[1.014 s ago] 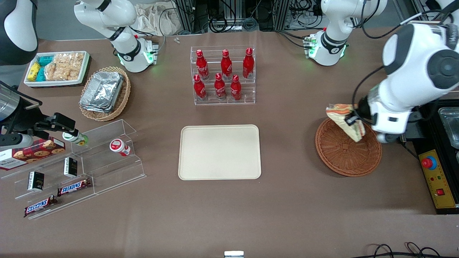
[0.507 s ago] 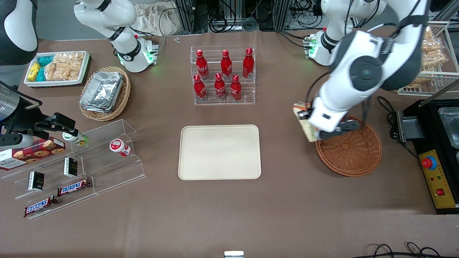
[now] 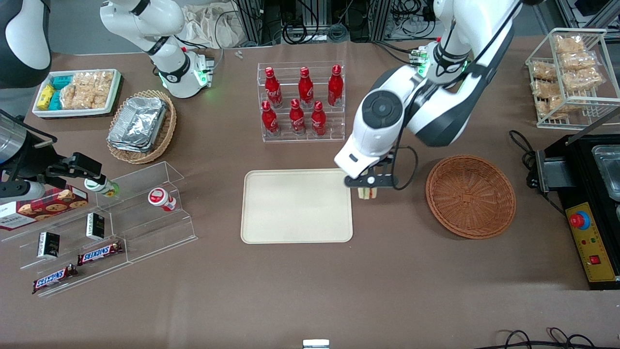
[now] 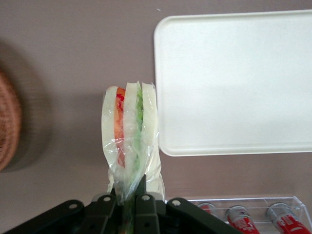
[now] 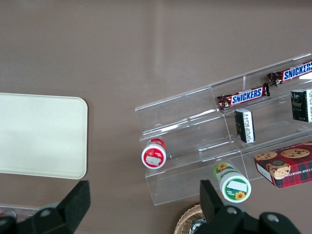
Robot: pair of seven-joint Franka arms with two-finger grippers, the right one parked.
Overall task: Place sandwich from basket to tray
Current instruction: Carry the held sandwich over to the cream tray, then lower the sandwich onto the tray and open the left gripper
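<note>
My gripper (image 3: 369, 184) hangs above the table between the cream tray (image 3: 296, 205) and the reddish-brown wicker basket (image 3: 470, 196), just off the tray's edge. It is shut on the sandwich (image 3: 367, 193), of which only a small end shows under the fingers in the front view. From the wrist the gripper (image 4: 129, 194) pinches the clear wrap of the sandwich (image 4: 130, 134), a wedge of white bread with red and green layers. That wedge hangs over bare table beside the tray (image 4: 234, 83). A sliver of the basket (image 4: 7, 126) shows, with nothing in it in the front view.
A clear rack of red bottles (image 3: 301, 103) stands farther from the front camera than the tray. Toward the parked arm's end lie a tan basket with foil containers (image 3: 141, 125), a white snack tray (image 3: 77, 93) and clear shelves (image 3: 106, 228). A wire rack (image 3: 571, 77) and black box (image 3: 593, 194) sit at the working arm's end.
The gripper has carried the sandwich off the basket and across the table toward the tray. The basket now stands with nothing in it.
</note>
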